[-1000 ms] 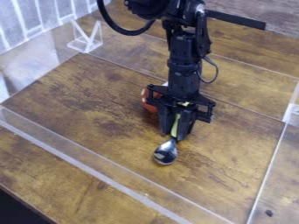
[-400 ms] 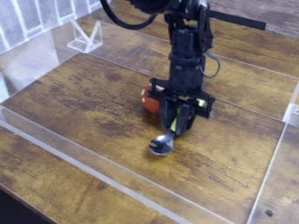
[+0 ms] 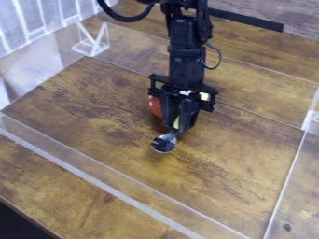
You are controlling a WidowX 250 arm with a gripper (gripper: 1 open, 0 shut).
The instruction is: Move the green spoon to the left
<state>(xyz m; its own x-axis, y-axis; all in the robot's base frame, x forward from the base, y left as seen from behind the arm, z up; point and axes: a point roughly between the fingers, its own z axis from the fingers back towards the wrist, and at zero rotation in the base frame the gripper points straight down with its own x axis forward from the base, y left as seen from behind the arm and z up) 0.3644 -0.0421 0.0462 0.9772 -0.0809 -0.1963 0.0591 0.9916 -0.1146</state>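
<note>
The green spoon (image 3: 169, 138) hangs tilted from my gripper (image 3: 178, 122), its yellow-green handle pinched between the black fingers and its shiny silver bowl pointing down-left, just above the wooden table. The gripper points nearly straight down and is shut on the handle. Much of the handle is hidden by the fingers.
A red-brown capped toy mushroom (image 3: 156, 107) sits directly behind the gripper, partly hidden by it. A clear acrylic wall (image 3: 75, 163) borders the wooden table (image 3: 88, 103) at front and sides. A clear stand (image 3: 90, 39) is at the back left.
The gripper has carried the spoon leftward and slightly up; the silver bowl has shifted left and lifted off the wood.
</note>
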